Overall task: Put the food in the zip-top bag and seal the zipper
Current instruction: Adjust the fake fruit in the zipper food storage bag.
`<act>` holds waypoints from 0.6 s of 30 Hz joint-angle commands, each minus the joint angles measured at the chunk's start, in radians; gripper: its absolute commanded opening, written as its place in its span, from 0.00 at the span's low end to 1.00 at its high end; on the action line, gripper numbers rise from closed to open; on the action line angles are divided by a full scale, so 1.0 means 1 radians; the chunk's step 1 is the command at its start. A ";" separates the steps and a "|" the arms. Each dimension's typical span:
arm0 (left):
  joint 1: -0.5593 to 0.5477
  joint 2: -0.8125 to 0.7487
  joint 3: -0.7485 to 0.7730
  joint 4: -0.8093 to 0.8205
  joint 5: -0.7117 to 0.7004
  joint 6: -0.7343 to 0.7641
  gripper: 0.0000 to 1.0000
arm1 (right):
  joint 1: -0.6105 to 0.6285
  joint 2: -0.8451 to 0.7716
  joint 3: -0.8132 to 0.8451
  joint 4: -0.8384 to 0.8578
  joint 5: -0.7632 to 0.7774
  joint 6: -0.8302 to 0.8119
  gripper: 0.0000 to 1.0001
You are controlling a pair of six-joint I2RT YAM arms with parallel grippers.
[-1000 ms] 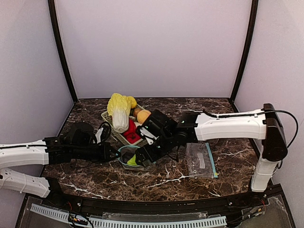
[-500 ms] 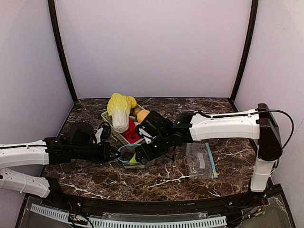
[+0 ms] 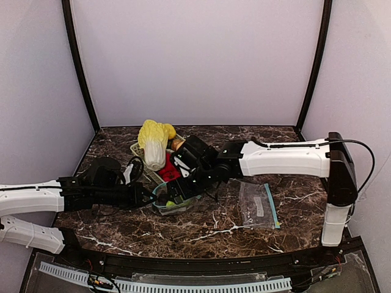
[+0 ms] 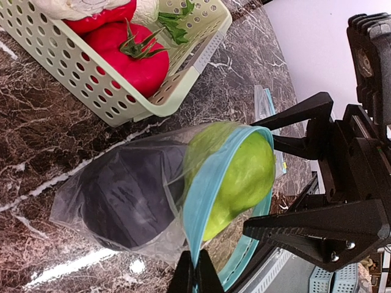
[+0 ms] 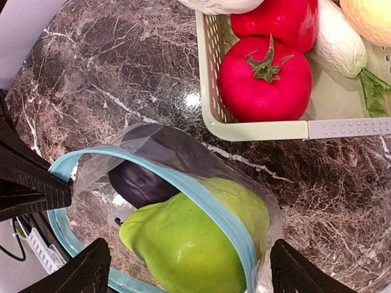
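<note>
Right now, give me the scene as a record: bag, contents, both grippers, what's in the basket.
bag: zip-top bag lying beside the basket, mouth open, zipper unsealed
inside: eggplant deep in; green fruit only partway through the mouth
left gripper: shut on the bag's blue rim
right gripper: open, fingers either side of the green fruit
in basket: peach, red pepper, tomato, cabbage
spare bag: flat, off to the right

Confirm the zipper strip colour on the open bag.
Light blue zipper strip, clearest in right wrist view.
</note>
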 commanded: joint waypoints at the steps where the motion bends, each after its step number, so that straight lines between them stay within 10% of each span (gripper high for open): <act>1: 0.003 -0.002 -0.016 0.027 0.015 -0.005 0.01 | -0.015 0.023 0.023 0.021 0.013 0.038 0.88; 18: 0.004 -0.028 -0.016 0.001 -0.005 -0.006 0.01 | -0.038 0.127 0.035 -0.204 0.278 0.180 0.76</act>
